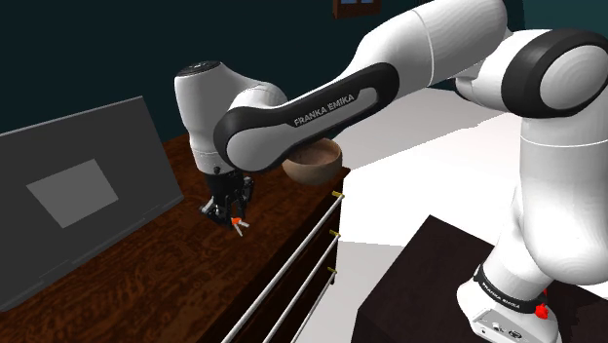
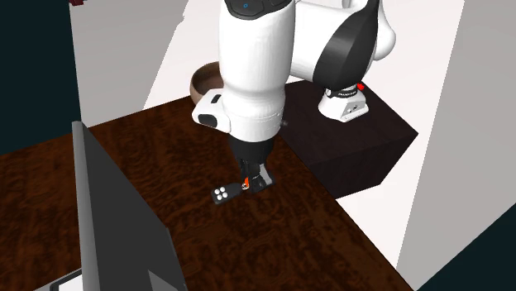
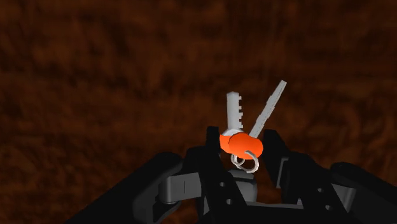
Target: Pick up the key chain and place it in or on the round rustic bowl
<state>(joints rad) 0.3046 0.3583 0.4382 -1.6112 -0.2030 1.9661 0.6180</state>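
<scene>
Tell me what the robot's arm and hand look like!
The arm is made of fat, rounded white shells with dark joints between them. One black band carries white lettering, FRANKA EMIKA. A small red button sits near its base. The gripper is mostly black, with two short blocky fingers.
</scene>
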